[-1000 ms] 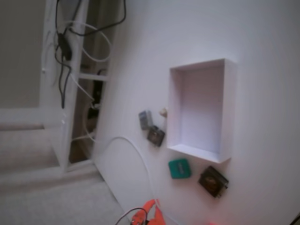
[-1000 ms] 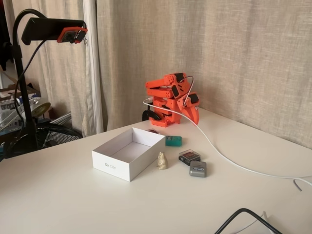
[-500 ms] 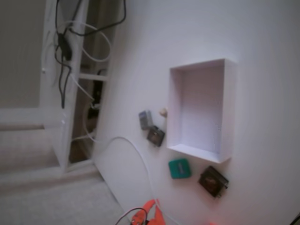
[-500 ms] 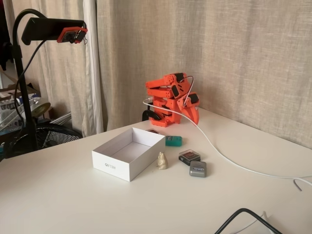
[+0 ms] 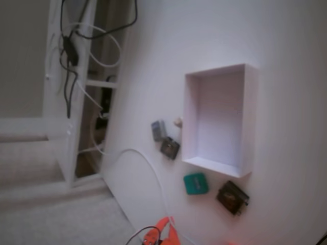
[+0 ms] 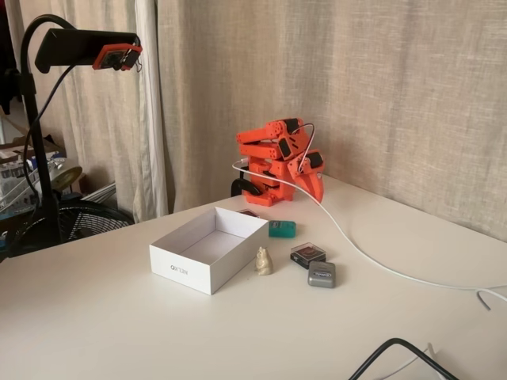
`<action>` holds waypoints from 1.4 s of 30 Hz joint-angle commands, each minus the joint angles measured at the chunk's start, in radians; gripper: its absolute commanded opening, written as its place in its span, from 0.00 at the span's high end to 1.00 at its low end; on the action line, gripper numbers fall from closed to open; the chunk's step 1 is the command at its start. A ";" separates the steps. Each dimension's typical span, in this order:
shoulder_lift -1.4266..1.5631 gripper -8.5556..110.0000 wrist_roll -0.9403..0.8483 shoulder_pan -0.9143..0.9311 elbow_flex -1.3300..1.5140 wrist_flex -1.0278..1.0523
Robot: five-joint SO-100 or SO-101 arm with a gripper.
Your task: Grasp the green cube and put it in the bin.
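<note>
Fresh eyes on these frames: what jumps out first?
The bright orange arm, folded up at the table's far edge in a fixed view. Next the bin, a white open box mid-table, empty. The green cube lies on the table between arm and bin, beside the bin's far corner, untouched.

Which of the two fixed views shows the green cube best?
The top-down fixed view: the green cube shows its whole top face, clear of the bin. In the fixed view from across the table, the cube is small and low behind the bin's far corner.
</note>
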 commanded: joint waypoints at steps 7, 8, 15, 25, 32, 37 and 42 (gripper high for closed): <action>-0.083 1.00 -0.037 -0.097 -0.058 -0.109; -0.179 0.99 -0.037 -0.095 -0.103 -0.193; -0.701 0.76 -0.034 -0.291 -0.718 -0.377; -1.072 0.72 -0.031 -0.278 -1.420 0.009; -1.071 0.54 -0.002 0.026 -1.359 0.284; -1.029 0.54 -0.011 0.360 -1.186 0.413; -1.039 0.54 -0.005 0.600 -1.068 0.385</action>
